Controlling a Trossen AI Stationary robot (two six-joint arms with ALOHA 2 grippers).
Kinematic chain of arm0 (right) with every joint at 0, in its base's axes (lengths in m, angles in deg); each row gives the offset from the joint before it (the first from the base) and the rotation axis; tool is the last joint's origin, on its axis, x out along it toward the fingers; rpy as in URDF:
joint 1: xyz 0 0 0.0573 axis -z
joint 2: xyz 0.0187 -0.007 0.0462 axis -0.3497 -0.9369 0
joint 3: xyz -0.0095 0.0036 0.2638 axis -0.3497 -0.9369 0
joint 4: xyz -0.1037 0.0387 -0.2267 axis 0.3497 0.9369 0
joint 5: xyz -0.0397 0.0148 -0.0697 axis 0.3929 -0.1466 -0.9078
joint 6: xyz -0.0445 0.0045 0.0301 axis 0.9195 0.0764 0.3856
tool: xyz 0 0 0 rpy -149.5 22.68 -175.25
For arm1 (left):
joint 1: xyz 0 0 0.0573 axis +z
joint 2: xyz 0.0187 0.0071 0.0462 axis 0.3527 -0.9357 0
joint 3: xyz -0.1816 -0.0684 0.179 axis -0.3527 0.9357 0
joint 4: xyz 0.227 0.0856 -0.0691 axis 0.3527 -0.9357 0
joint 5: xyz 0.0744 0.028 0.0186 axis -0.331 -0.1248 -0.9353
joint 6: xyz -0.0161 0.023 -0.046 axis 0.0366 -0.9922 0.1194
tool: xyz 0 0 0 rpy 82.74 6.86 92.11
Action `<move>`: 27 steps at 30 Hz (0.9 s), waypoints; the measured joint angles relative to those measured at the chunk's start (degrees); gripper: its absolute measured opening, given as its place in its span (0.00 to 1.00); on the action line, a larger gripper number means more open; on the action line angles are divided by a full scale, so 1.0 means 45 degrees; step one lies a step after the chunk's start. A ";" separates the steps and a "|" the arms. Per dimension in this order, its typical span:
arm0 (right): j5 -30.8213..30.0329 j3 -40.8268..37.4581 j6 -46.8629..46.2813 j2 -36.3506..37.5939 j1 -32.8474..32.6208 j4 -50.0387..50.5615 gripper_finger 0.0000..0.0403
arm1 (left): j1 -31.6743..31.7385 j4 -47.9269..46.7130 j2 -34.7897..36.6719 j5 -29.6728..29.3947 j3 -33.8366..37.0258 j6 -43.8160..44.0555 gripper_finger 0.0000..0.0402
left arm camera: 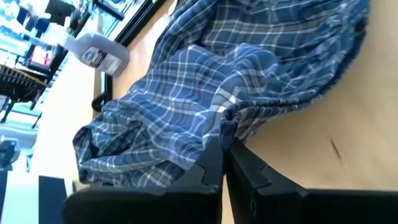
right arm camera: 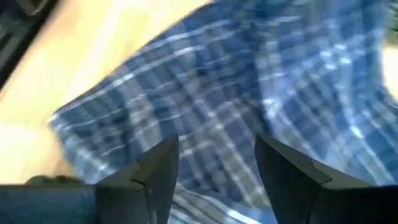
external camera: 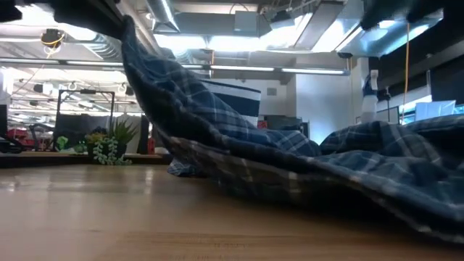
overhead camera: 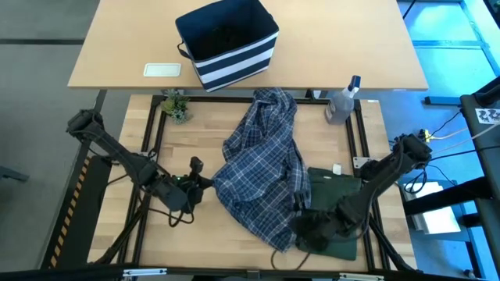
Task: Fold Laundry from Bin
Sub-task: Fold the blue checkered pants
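While its fingers pinch an edge of the blue-and-white plaid cloth shirt (overhead camera: pixel 262 168), the left tool (overhead camera: pixel 205 184) sits closed on that fabric. Spread apart, the right tool (right arm camera: pixel 214 177) hovers above the shirt's other end. Beside it lies a dark olive-green garment (overhead camera: pixel 337 193); the navy white-striped fabric bin (overhead camera: pixel 228 43) stands well apart on the pale wooden surface (overhead camera: pixel 125 39).

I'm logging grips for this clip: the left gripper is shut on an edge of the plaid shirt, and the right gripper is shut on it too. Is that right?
Not quite. The left gripper is indeed shut on an edge of the plaid shirt, but the right gripper is open: the right wrist view shows its fingers spread apart above the cloth, holding nothing.
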 joint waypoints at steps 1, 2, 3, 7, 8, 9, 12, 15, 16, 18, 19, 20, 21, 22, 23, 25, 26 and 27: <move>0.0147 -0.0283 0.0170 -0.0004 -0.0101 -0.0446 0.52 | 0.0114 0.0000 0.0000 0.0032 0.0000 -0.0008 0.00; 0.0248 -0.0524 0.0421 -0.0010 -0.0182 -0.0874 0.52 | 0.0236 0.0000 0.0000 0.0042 0.0000 -0.0010 0.00; 0.0357 -0.0756 0.0659 -0.0010 -0.0245 -0.1395 0.52 | 0.0347 -0.0002 0.0000 0.0046 0.0000 -0.0038 0.00; 0.0775 -0.1451 0.1488 -0.0154 -0.0453 -0.3025 0.52 | 0.0808 -0.0005 0.0000 0.0055 0.0000 -0.0115 0.00; 0.0830 -0.1517 0.1703 -0.0353 -0.0508 -0.3282 0.52 | 0.0950 -0.0001 0.0000 0.0060 0.0000 -0.0115 0.00; 0.0955 -0.1541 0.1870 -0.0591 -0.0591 -0.3528 0.52 | 0.1100 -0.0004 0.0000 0.0060 0.0000 -0.0110 0.00; 0.1168 -0.1524 0.2494 -0.1443 -0.0814 -0.3916 0.52 | 0.1468 -0.0005 0.0000 0.0065 0.0000 -0.0106 0.00; 0.1235 -0.1320 0.2789 -0.2117 -0.1065 -0.4216 0.52 | 0.1750 0.0000 0.0000 0.0080 0.0000 -0.0106 0.00; 0.1231 -0.1256 0.2804 -0.2293 -0.1127 -0.4280 0.52 | 0.1835 -0.0002 0.0005 0.0092 0.0000 -0.0101 0.00; 0.1231 -0.1092 0.2810 -0.2614 -0.1295 -0.4409 0.52 | 0.1986 0.0000 0.0005 0.0291 0.0000 -0.0057 0.00; 0.1211 -0.1034 0.2845 -0.2782 -0.1354 -0.4397 0.52 | 0.2059 0.0000 0.0005 0.0389 0.0000 -0.0050 0.00; 0.1169 -0.0972 0.2948 -0.2952 -0.1354 -0.4408 0.52 | 0.2107 0.0005 0.0005 0.0410 0.0000 -0.0038 0.00; 0.1148 -0.0923 0.3073 -0.3119 -0.1356 -0.4582 0.52 | 0.2129 0.0005 0.0005 0.0422 0.0000 -0.0029 0.00; 0.1146 -0.0893 0.3149 -0.3263 -0.1354 -0.4849 0.52 | 0.2131 0.0008 0.0005 0.0425 0.0000 -0.0031 0.00; 0.1142 -0.0887 0.3238 -0.3401 -0.1343 -0.5089 0.52 | 0.2131 0.0033 0.0005 0.0425 0.0000 -0.0033 0.00; 0.1134 -0.0887 0.3461 -0.3659 -0.1330 -0.5447 0.52 | 0.2131 0.0053 0.0005 0.0425 0.0000 -0.0033 0.00; 0.1071 -0.0882 0.3584 -0.3776 -0.1329 -0.5528 0.52 | 0.2131 0.0049 0.0005 0.0425 0.0000 -0.0033 0.00; 0.0995 -0.0882 0.3704 -0.3880 -0.1329 -0.5474 0.52 | 0.2131 0.0053 0.0005 0.0425 0.0000 -0.0033 0.00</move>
